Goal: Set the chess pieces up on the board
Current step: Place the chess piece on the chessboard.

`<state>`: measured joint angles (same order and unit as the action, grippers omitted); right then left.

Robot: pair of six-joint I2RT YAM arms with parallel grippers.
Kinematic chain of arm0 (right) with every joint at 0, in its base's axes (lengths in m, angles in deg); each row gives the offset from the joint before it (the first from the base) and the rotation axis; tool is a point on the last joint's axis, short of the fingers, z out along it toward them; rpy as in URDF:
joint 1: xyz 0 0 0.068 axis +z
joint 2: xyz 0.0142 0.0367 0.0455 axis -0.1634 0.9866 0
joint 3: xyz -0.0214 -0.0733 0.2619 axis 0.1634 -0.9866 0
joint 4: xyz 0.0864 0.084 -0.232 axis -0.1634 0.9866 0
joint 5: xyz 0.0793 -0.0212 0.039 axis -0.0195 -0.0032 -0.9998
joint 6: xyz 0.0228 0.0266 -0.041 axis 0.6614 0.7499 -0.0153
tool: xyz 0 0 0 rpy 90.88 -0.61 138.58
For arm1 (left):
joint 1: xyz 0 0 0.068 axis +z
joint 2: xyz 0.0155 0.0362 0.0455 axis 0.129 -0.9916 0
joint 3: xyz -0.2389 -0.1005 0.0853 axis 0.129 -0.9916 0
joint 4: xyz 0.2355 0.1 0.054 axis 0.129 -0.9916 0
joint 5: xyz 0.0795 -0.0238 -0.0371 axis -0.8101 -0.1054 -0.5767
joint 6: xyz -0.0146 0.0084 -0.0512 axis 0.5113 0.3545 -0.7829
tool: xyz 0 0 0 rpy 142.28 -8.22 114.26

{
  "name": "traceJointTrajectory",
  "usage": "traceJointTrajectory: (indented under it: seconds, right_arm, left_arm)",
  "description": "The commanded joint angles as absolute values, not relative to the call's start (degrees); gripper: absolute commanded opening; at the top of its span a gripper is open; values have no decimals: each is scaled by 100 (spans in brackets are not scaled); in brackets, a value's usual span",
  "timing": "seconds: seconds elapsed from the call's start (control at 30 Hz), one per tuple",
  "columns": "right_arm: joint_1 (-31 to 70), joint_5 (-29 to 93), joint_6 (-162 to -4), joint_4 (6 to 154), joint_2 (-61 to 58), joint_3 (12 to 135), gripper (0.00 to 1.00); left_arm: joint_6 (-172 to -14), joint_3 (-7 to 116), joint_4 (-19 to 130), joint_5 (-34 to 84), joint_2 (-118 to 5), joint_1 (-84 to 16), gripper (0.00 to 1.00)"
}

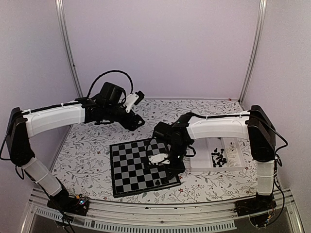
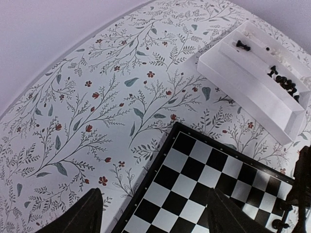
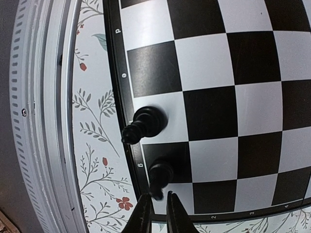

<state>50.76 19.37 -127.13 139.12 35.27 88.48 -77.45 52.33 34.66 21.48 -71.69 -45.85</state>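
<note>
Right wrist view: right gripper (image 3: 158, 213) jaws nearly together, with only a thin slit between. The head of a tiny black chess piece (image 3: 160, 175) sits right at the tips; we cannot tell if it is pinched. It stands on a black edge square of the flat black-and-white chessboard (image 3: 218, 63), and a second black piece (image 3: 146, 124) stands on the neighbouring white square. White marks on the thin black border: we read 2, 3, 4; others unclear. Left gripper (image 2: 154, 213) jaws wide apart above the floral tablecloth (image 2: 97, 107) and a board corner. More black pieces (image 1: 219, 159) lie in the white compartmented plastic tray (image 1: 214, 170), right of the board.
</note>
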Motion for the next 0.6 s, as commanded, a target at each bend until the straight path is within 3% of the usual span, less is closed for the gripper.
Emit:
traceJointTrajectory:
  seconds: [0.0, 0.57]
  right_arm:
    - [5150, 2001, -12668, 13941, 3630, 9032, 15]
    - [5186, 2222, -12683, 13953, 3597, 8891, 17]
  left_arm:
    - [-7770, 5216, 3528, 2169, -7106, -4529, 75]
    - [-7770, 5234, 3492, 2259, -7166, -4529, 75]
